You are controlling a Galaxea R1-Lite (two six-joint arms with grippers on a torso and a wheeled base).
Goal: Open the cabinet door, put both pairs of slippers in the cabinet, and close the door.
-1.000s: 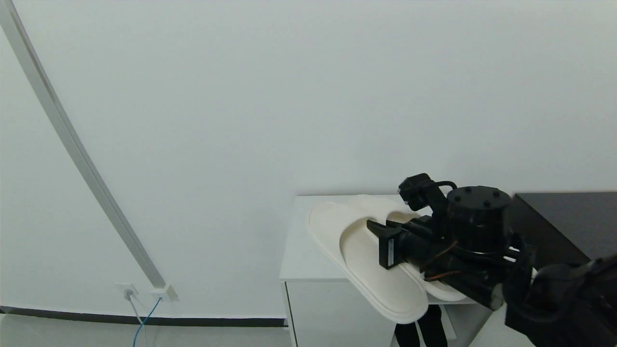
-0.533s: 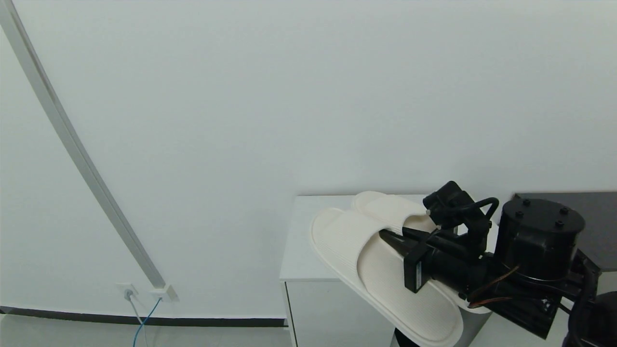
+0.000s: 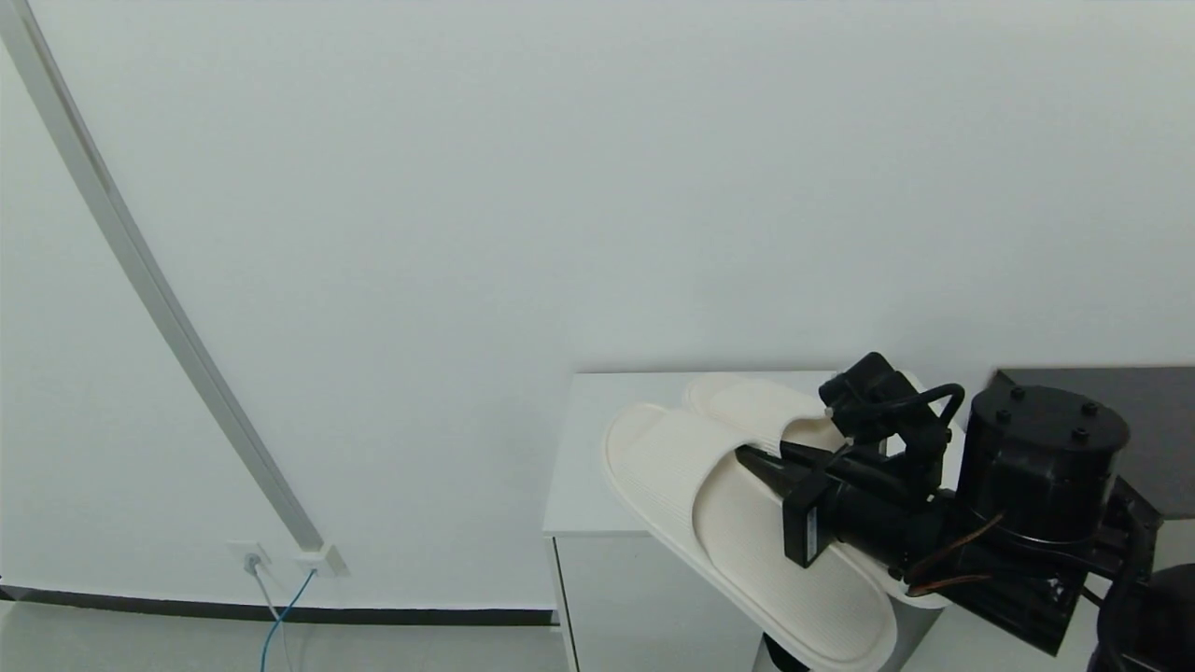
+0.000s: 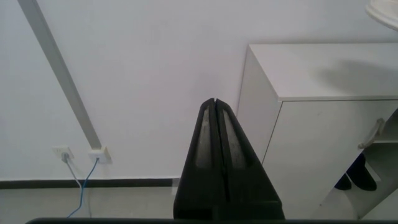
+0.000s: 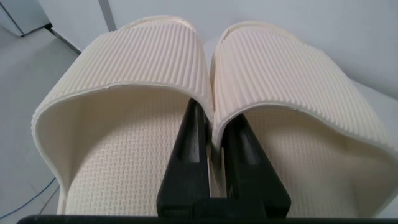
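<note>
A cream pair of slippers (image 3: 672, 467) hangs side by side in the air over the front of the white cabinet (image 3: 583, 467). My right gripper (image 3: 756, 462) is shut on the slippers' two inner upper edges, seen close up in the right wrist view with the slippers (image 5: 149, 68) on either side of the gripper (image 5: 211, 118). My left gripper (image 4: 214, 106) is shut and holds nothing, out in front of the wall beside the cabinet (image 4: 311, 68). Past the cabinet's white front panel with its handle (image 4: 371, 132), a dark pair of slippers (image 4: 354, 180) stands low inside.
A grey cable duct (image 3: 140, 271) runs slantwise down the wall to a socket with a blue cable (image 3: 252, 563). A dark tabletop (image 3: 1158, 411) adjoins the cabinet on the right. Bare floor lies left of the cabinet.
My right arm has carried the cream slippers to the right, off the cabinet top. The head view has shifted slightly in the last half second.
</note>
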